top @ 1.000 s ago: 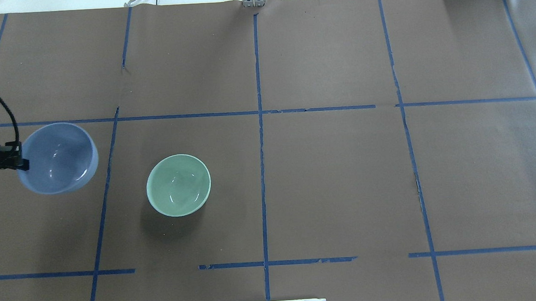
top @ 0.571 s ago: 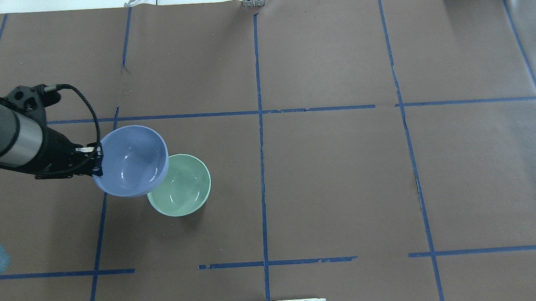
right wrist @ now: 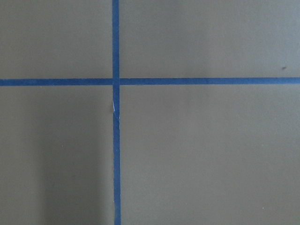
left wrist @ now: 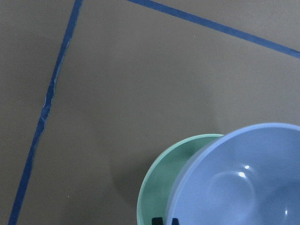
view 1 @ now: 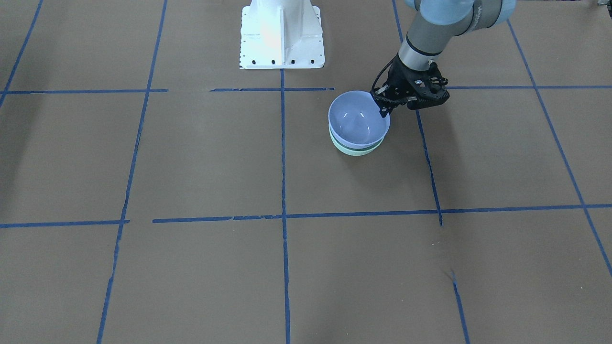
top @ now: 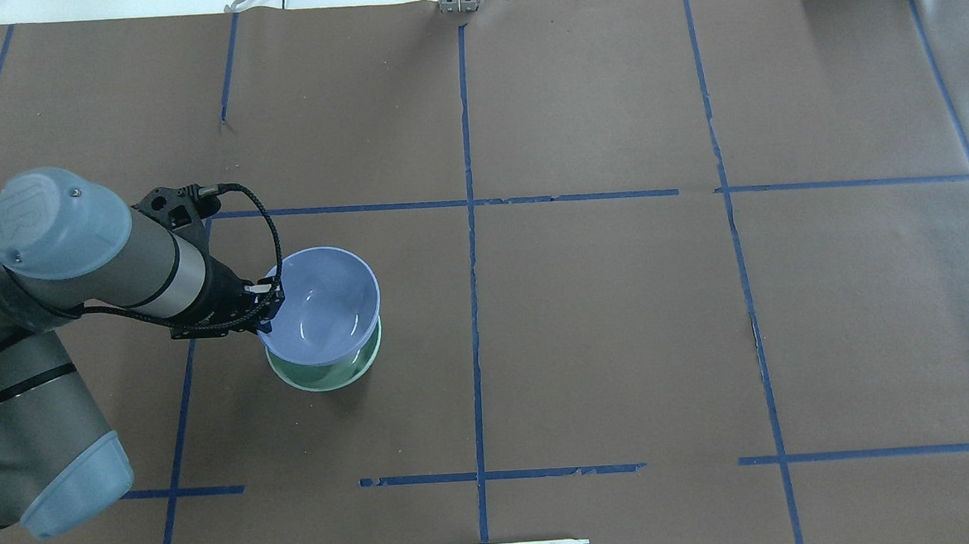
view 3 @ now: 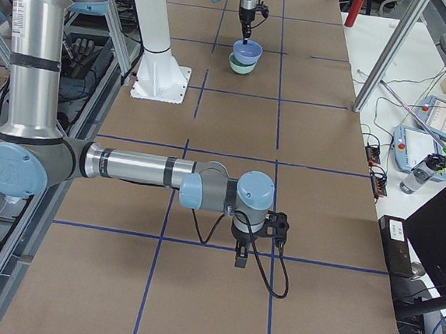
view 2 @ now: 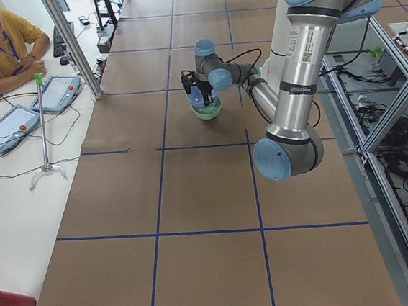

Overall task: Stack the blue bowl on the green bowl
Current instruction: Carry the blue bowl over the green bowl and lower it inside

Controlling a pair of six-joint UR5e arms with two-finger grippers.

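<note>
Two bowls: one blue bowl (top: pixel 322 307), mouth up, held above one green bowl (top: pixel 318 380), left gripper (top: pixel 270 308) pinching its rim.

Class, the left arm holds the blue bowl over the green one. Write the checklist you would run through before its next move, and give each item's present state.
1. Left gripper shut on the rim of the blue bowl: ok.
2. Blue bowl open side up: ok.
3. Blue bowl over the green bowl: ok, nearly centred in the front-facing view.
4. Blue bowl seated in the green bowl: not yet; a dark gap shows between them.
5. Right gripper far from both bowls: ok.
</note>
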